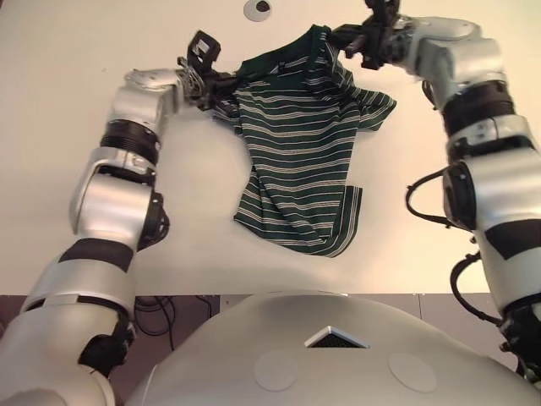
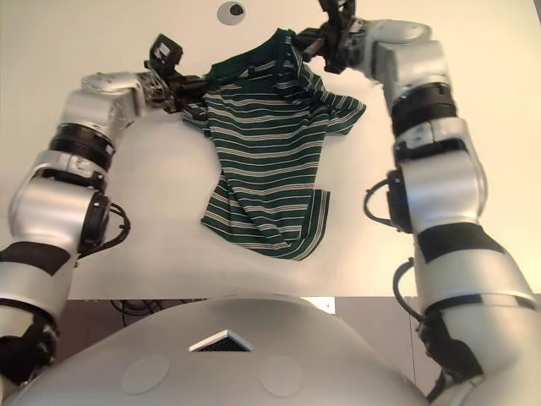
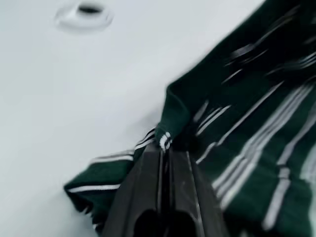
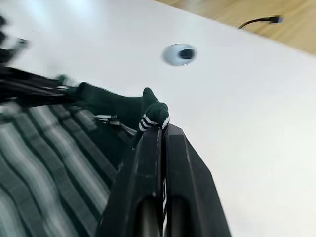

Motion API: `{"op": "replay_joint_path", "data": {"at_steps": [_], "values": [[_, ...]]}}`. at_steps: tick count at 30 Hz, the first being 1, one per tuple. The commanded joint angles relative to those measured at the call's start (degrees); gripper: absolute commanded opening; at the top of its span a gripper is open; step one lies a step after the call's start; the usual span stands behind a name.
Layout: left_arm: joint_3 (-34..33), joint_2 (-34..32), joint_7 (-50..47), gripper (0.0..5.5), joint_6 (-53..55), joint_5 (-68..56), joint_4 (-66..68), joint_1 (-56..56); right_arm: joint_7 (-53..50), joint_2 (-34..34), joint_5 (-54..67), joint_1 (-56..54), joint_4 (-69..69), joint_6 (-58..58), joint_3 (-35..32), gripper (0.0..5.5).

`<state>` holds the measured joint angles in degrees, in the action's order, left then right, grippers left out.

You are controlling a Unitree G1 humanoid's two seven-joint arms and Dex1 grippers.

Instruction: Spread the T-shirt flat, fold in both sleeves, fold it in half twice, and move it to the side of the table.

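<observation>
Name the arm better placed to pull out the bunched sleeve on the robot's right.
Right, probably. The right end effector is shut on the T-shirt near its collar, close beside that sleeve; the left end effector holds the opposite shoulder, with the shirt's width between.

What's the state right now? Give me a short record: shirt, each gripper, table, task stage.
T-shirt: green with white stripes, wrinkled, not flat; near end bunched toward the robot
left gripper: shut on the shirt's far edge, left side
right gripper: shut on the shirt's far edge, right side
table: white; round cable hole beyond the shirt
stage: spreading; folds not begun
</observation>
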<state>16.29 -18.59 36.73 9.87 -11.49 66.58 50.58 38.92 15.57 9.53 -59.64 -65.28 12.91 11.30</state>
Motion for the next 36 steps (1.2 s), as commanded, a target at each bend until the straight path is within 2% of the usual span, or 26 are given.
{"op": "replay_joint_path", "data": {"at_steps": [1, 3, 4, 6, 9, 11, 15, 19, 22, 24, 26, 32, 36], "values": [[-2.7, 1.5, -4.9, 0.00, -2.7, 4.2, 6.1, 2.6, -5.8, -1.9, -5.1, -2.3, -5.9, -4.2, -0.4, 0.01], [-5.4, 2.0, -7.8, 0.00, -3.4, 4.6, 7.6, 3.8, -8.0, -3.2, -7.0, -2.3, -7.7, -5.0, -0.8, 0.01], [-6.5, 2.2, -8.1, 0.26, -3.4, 4.8, 7.9, 4.2, -8.3, -3.8, -7.5, -2.2, -8.1, -5.1, -1.1, 0.00], [-7.9, 2.8, -7.3, 0.46, -3.4, 5.3, 8.2, 4.7, -8.5, -4.4, -8.4, -2.1, -8.5, -5.9, -1.5, 0.29], [-11.5, 3.2, -12.2, 0.96, -4.2, 5.3, 8.4, 5.3, -10.4, -5.2, -8.5, -2.1, -8.2, -8.6, -3.7, 0.85], [-15.0, 2.9, -15.2, 0.98, -5.5, 3.9, 8.0, 5.1, -12.7, -5.1, -8.8, -2.0, -7.5, -11.4, -4.9, 1.14], [-20.7, 1.2, -16.4, 0.98, -7.9, 2.0, 6.2, 4.0, -16.8, -3.7, -10.8, -1.5, -5.2, -19.0, -5.5, 1.14], [-23.9, -3.5, -8.6, 0.98, -8.4, -0.3, -4.1, -2.2, -2.0, -1.5, -6.8, 5.2, 6.7, -23.4, -6.8, 1.14], [-22.8, -6.6, 2.5, 0.98, 1.0, -4.5, -23.6, -14.2, 9.9, 2.2, -1.2, 13.6, 18.6, -14.1, -8.0, 1.14], [-20.9, -8.9, 6.9, 0.98, 8.1, -6.8, -37.1, -23.6, 11.1, 4.6, 1.4, 17.7, 22.0, -6.6, -10.3, 1.14], [-19.6, -9.6, 8.4, 0.98, 13.5, -7.9, -45.0, -29.2, 8.6, 5.5, 2.0, 19.8, 22.1, -2.3, -12.3, 1.14], [-15.7, -8.9, 7.5, 0.98, 22.4, -6.8, -54.4, -35.0, -2.5, 3.3, -0.2, 21.3, 19.6, 3.3, -14.0, 1.14], [-13.4, -7.8, 5.4, 0.98, 22.7, -4.0, -51.1, -33.8, -5.4, 1.9, -0.4, 21.5, 19.0, 5.5, -13.8, 1.14]]}}
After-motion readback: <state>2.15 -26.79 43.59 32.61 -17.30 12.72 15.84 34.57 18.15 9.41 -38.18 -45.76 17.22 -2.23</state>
